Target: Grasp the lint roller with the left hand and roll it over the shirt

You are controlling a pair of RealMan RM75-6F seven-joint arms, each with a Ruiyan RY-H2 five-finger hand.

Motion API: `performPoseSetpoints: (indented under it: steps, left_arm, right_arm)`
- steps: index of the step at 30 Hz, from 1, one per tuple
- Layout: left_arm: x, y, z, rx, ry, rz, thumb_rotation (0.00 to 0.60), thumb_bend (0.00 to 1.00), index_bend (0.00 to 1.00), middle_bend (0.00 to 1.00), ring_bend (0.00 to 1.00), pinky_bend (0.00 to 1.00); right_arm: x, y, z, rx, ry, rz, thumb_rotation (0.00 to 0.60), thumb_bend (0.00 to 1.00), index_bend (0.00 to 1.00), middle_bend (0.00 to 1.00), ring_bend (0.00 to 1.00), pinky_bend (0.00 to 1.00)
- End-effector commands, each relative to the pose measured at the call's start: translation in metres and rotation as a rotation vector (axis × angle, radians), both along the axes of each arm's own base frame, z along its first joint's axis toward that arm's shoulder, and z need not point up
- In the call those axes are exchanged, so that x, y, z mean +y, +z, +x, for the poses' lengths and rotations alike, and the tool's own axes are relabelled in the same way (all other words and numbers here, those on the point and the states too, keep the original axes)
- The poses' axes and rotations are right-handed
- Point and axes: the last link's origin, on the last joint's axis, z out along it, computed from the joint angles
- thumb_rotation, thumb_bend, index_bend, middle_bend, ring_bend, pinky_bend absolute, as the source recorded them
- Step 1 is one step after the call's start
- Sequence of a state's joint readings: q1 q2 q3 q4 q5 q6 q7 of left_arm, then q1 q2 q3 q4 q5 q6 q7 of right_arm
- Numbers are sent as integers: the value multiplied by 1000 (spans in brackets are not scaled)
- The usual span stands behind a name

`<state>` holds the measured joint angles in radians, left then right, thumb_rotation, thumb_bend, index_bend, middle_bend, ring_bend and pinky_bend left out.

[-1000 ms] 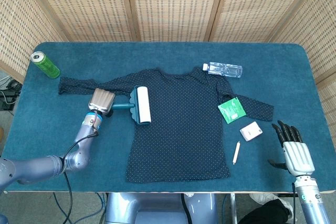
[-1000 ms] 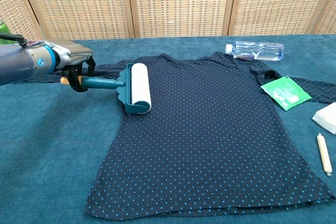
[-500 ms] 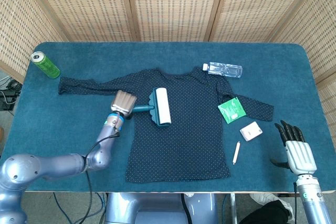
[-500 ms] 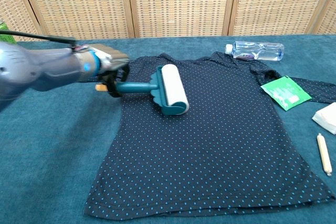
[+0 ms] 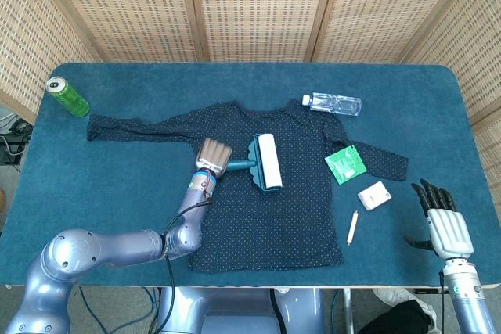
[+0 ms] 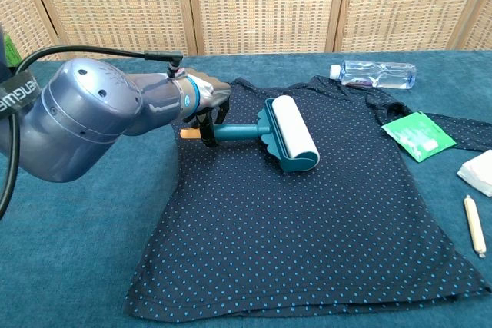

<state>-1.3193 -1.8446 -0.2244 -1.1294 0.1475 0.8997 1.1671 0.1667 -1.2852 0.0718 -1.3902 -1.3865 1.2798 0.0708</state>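
A dark navy shirt [image 5: 274,201] [image 6: 323,220] with light blue dots lies flat in the middle of the blue table. The lint roller [image 5: 265,161] [image 6: 290,133], teal with a white roll, rests on the shirt's upper chest. My left hand [image 5: 213,156] [image 6: 207,101] grips its teal handle from the left, over the shirt's left side. My right hand [image 5: 442,220] hangs at the table's front right corner with fingers spread, holding nothing; the chest view does not show it.
A green can [image 5: 67,96] stands at the back left. A clear water bottle [image 5: 334,103] [image 6: 375,74] lies right of the shirt's collar. A green packet [image 5: 346,163] [image 6: 420,135], a white block [image 5: 374,195] and a small pale stick [image 5: 353,227] [image 6: 473,224] lie right of the shirt.
My left hand has rolled the lint roller rightward across the shirt, from its left shoulder to the middle of the chest. The right hand has barely moved.
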Motion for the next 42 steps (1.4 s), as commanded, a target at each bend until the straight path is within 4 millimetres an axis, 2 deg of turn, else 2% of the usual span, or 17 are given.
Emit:
performPoseSetpoints:
  steps: [1,8,14,22,29,30,32,34,35,36,37,40,42]
  left_arm:
    - [0,4,-3,2,1,6,600,735,904,808,714,720]
    - [-1,24,-24,11,3,24,600,736,900,808,714,720]
    - [-8,48,-70,28,39,46,600,736,894,808,714,719]
    - [-18,74,-112,21,74,67,600,732,888,794,714,698]
    - [-24,92,-126,33,52,95,600,718,841,709,673,636]
    - [-25,93,-127,34,52,94,600,712,811,681,655,618]
    - [-27,96,-129,43,54,89,600,665,676,570,574,547]
    - [-29,98,-132,59,60,77,600,542,414,329,369,400]
    - [-31,100,-134,68,66,70,600,494,331,235,281,343]
    - [-33,101,-136,74,73,63,600,425,225,112,152,255]
    - [-35,102,-137,82,84,52,600,365,145,32,58,168]
    - [-39,105,-141,77,108,43,600,269,17,0,0,15]
    - [-41,109,-143,50,107,62,600,256,0,0,0,0]
  right_arm:
    - [0,0,0,0,1,0,600,55,0,0,0,0]
    - [2,-2,3,3,13,6,600,55,0,0,0,0]
    - [5,-4,10,6,39,16,600,54,0,0,0,0]
    - [11,-9,20,12,82,29,600,55,0,0,0,0]
    - [15,-10,25,15,100,28,600,54,0,0,0,0]
    - [15,-10,26,15,101,27,600,54,0,0,0,0]
    - [15,-9,27,15,105,26,600,54,0,0,0,0]
    - [16,-9,27,15,108,24,600,55,0,0,0,0]
    - [16,-9,27,14,109,24,600,55,0,0,0,0]
    - [16,-9,28,14,110,24,600,55,0,0,0,0]
    - [16,-8,28,14,111,24,600,54,0,0,0,0]
    - [17,-8,29,10,118,20,600,55,0,0,0,0]
    - [18,-7,31,8,126,20,600,55,0,0,0,0]
